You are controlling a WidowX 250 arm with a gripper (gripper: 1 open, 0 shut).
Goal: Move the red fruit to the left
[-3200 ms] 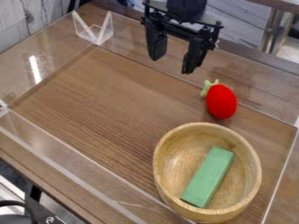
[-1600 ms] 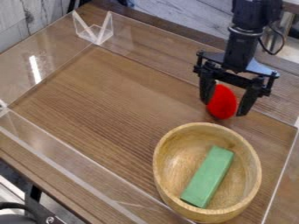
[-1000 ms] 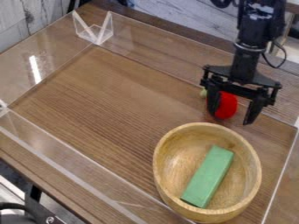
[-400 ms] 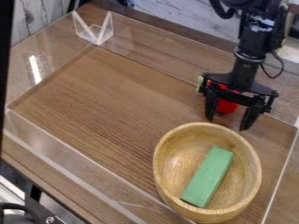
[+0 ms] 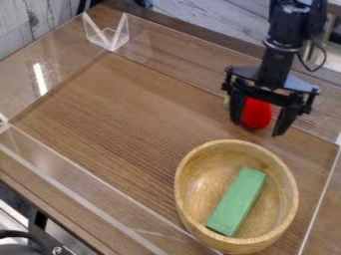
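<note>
The red fruit (image 5: 256,112), a small bright-red toy strawberry, lies on the wooden table at the right, just beyond the wooden bowl (image 5: 200,171). My gripper (image 5: 258,108) hangs straight down over it, open, with one black finger (image 5: 233,103) on the left of the fruit and the other on its right. The fingers flank the fruit without visibly pressing on it. The fruit's top is hidden behind the gripper body.
A green rectangular block (image 5: 238,201) lies inside the wooden bowl at the front right. Clear acrylic walls (image 5: 40,75) border the table, with a small clear stand (image 5: 106,33) at the back left. Bare wood stretches across the left half.
Over the last few seconds the gripper came from the back centre to the fruit and lowered around it. In the last moment it shifted slightly up and left. The jaws stay open.
</note>
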